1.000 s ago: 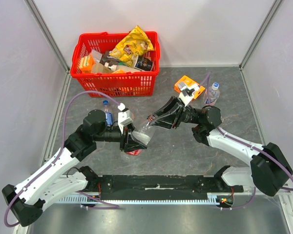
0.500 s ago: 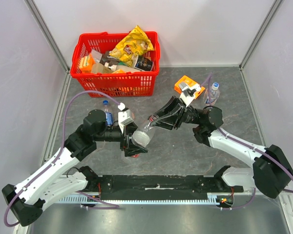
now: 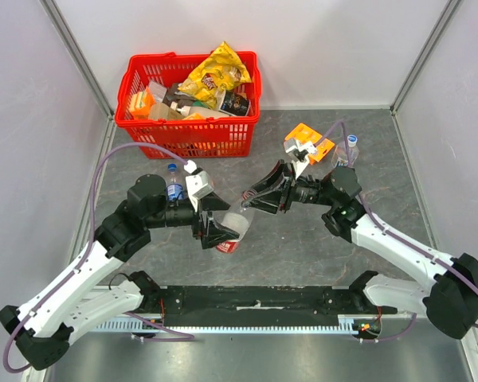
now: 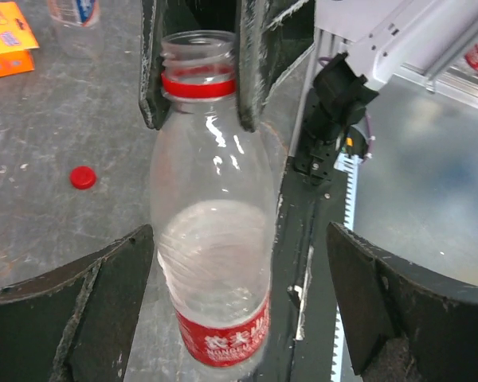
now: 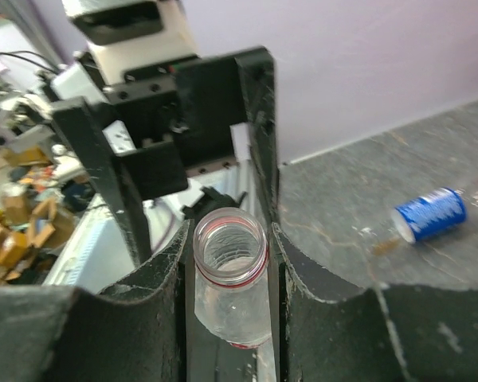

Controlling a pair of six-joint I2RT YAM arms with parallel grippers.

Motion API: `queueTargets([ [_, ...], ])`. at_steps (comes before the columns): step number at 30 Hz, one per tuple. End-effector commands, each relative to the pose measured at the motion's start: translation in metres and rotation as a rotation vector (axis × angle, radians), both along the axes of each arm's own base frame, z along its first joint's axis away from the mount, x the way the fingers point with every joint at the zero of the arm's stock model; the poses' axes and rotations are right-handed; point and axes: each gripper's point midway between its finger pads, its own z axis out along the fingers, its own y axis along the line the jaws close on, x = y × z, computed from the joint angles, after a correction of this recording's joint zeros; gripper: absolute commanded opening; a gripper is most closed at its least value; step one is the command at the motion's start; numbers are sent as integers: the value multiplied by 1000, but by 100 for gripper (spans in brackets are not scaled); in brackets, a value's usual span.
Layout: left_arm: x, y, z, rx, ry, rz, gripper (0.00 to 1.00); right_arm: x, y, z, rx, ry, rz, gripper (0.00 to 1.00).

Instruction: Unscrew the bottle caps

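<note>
Since second ago: left gripper (image 4: 239, 235) let go of bottle base, arm drawn back slightly. Jaws now spread wide either side of red-labelled bottle (image 4: 211, 199), clear of its body. Blue-labelled bottle (image 3: 174, 188) lying on its side just behind left arm, blue cap (image 3: 171, 168) on. Red-labelled bottle in mid-air, tilted, mouth open, only red collar ring on neck. Red cap (image 4: 83, 177) off, lying on table (image 4: 40, 119). Right gripper (image 5: 229, 239) pinching bottle neck. Orange box (image 3: 311, 143) beyond. Nearly plain bottle (image 3: 346, 155) upright far right, pale cap (image 3: 350, 140) on.
</note>
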Motion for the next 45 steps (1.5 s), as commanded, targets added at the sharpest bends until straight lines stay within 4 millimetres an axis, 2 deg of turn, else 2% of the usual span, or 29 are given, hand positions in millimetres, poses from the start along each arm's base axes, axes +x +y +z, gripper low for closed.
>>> queueTargets([
  [1,10,10,12,27,-83,68,93,23,-4,-8,-141,-70,-148,0],
  [8,17,17,0,75,-91,116,93,58,-14,-26,-284,-72,-335,0],
  [11,26,21,-12,108,-69,170,93,74,-23,-30,-339,-72,-435,0],
  [15,38,27,-35,182,-28,240,93,92,-42,-19,-359,-101,-587,0],
  [21,49,32,-68,267,52,319,93,106,-62,-4,-343,-132,-733,0],
  [24,54,37,-85,323,97,357,92,110,-67,1,-330,-152,-774,0],
  [30,63,54,-112,441,165,474,90,118,-64,10,-314,-227,-788,0],
  [34,61,52,-113,440,178,464,89,131,-65,5,-339,-271,-829,0],
  [38,64,61,-119,472,172,500,89,145,-66,0,-360,-289,-878,0],
  [45,65,67,-115,477,130,513,89,177,-75,-5,-362,-243,-1037,0],
])
